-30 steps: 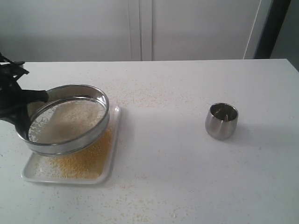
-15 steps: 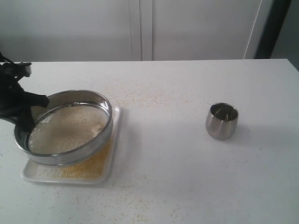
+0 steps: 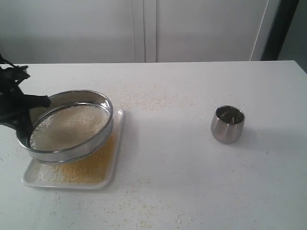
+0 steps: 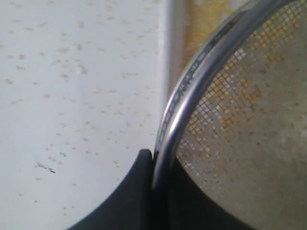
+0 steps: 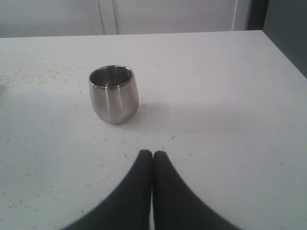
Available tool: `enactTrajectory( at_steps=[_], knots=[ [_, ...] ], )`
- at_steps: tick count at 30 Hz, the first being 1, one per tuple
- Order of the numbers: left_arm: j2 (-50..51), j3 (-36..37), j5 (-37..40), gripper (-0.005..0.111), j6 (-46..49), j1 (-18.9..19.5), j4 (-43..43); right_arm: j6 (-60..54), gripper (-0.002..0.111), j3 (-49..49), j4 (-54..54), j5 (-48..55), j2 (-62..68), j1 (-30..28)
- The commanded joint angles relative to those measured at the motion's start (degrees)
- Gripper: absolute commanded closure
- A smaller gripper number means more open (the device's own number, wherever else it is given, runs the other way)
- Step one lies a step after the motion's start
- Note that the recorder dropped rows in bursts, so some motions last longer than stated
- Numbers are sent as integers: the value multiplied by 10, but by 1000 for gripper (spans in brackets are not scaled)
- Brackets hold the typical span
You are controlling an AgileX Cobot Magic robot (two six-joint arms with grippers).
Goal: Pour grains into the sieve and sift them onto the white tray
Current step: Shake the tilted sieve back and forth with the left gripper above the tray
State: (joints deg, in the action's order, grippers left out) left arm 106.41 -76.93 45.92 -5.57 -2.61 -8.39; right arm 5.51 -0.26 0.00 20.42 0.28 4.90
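Note:
The sieve [image 3: 103,127] hangs slightly tilted over the white tray [image 3: 118,143], at the left of the table. My left gripper [image 3: 26,115] is shut on its steel rim at the sieve's left side. In the left wrist view the rim [image 4: 192,91] runs between the two black fingers [image 4: 139,191] of the left gripper [image 4: 156,160], one outside, one inside the sieve [image 4: 240,120]. Pale grains [image 3: 72,127] lie in the sieve; yellow meal [image 3: 81,170] covers the tray below. My right gripper [image 5: 152,154] is shut and empty, low over the table, short of the steel cup [image 5: 113,94].
The small steel cup [image 3: 227,124] stands upright at the right of the table. Stray specks [image 3: 144,100] are scattered over the white tabletop around the tray. A white wall and a dark post stand behind the table.
The sieve has shifted back and forth over the tray, dipping lower half a second ago and lifting again now. The right gripper and cup have not moved.

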Motion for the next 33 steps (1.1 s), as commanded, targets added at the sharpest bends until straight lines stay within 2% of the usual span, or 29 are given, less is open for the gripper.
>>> enactTrajectory(
  at_steps=[1,2,3,5,6,8,10,11,12,13,14,15,16,17,18,19,20,21,22,23,24,25,26,27,28,30,32,33],
  knots=[
    [-18,-3,36,107,164,-32,-130,4,108,3,0,-8,-3,-4],
    [-20,-2,-1,107,155,-39,-89,4,108,3,0,-8,-3,-4],
    [-20,-2,-29,107,86,-37,-22,4,108,3,0,-8,-3,-4],
    [-12,-2,-30,107,-55,-20,84,4,108,3,0,-8,-3,-4],
    [-10,-4,-12,107,-79,-10,84,4,108,3,0,-8,-3,-4],
    [-11,-4,23,107,-26,-6,10,4,108,3,0,-8,-3,-4],
    [-17,-4,33,107,82,-30,-88,4,108,3,0,-8,-3,-4],
    [-20,-4,25,107,122,-41,-98,4,108,3,0,-8,-3,-4],
    [-23,-3,-23,107,105,-55,-19,4,108,3,0,-8,-3,-4],
    [-23,-3,-35,107,47,-53,35,4,108,3,0,-8,-3,-4],
    [-17,-4,-26,107,-84,-32,133,4,108,3,0,-8,-3,-4],
    [-17,-4,-12,107,-97,-24,119,4,108,3,0,-8,-3,-4],
    [-18,-4,21,107,-34,-21,33,4,108,3,0,-8,-3,-4],
    [-20,-4,30,107,16,-29,-11,4,108,3,0,-8,-3,-4],
    [-22,-4,15,107,124,-49,-46,4,108,3,0,-8,-3,-4],
    [-22,-2,-1,107,118,-50,-23,4,108,3,0,-8,-3,-4],
    [-18,2,-26,107,0,-35,72,4,108,3,0,-8,-3,-4],
    [-15,2,-18,107,-81,-15,98,4,108,3,0,-8,-3,-4],
    [-15,2,9,107,-68,-3,32,4,108,3,0,-8,-3,-4],
    [-16,2,29,107,33,-10,-62,4,108,3,0,-8,-3,-4],
    [-19,2,24,107,134,-25,-115,4,108,3,0,-8,-3,-4],
    [-20,2,-15,107,153,-32,-78,4,108,3,0,-8,-3,-4],
    [-19,2,-40,107,26,-25,12,4,108,3,0,-8,-3,-4],
    [-14,2,-28,107,-78,-10,84,4,108,3,0,-8,-3,-4],
    [-13,2,-5,107,-98,-3,80,4,108,3,0,-8,-3,-4],
    [-16,2,37,107,-31,-1,4,4,108,3,0,-8,-3,-4],
    [-22,2,44,107,69,-24,-78,4,108,3,0,-8,-3,-4],
    [-28,2,25,107,112,-37,-86,4,108,3,0,-8,-3,-4]
  ],
)
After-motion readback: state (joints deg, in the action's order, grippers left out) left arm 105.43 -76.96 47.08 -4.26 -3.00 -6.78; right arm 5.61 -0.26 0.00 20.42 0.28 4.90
